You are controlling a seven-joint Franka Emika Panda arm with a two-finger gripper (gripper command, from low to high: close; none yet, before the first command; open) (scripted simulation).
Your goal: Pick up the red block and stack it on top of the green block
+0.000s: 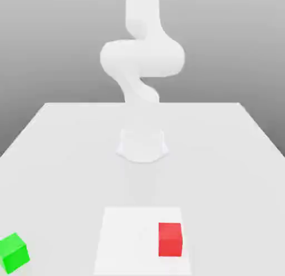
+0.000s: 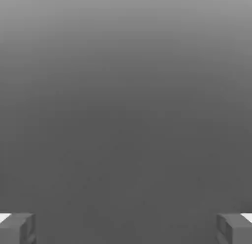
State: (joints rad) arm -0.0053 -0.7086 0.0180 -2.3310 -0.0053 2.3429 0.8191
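Judging that the approach step has yet to begin, with the gripper (image 2: 126, 228) spread wide and empty, we must next descend on the red block (image 1: 170, 239), well apart at 3 o'clock from the green block (image 1: 14, 252).

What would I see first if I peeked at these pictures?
The bright red block pops out near the front of the white table, toward the exterior view's right. The green block sits apart at the front corner on the exterior view's left. Behind them rises the pale robot arm.
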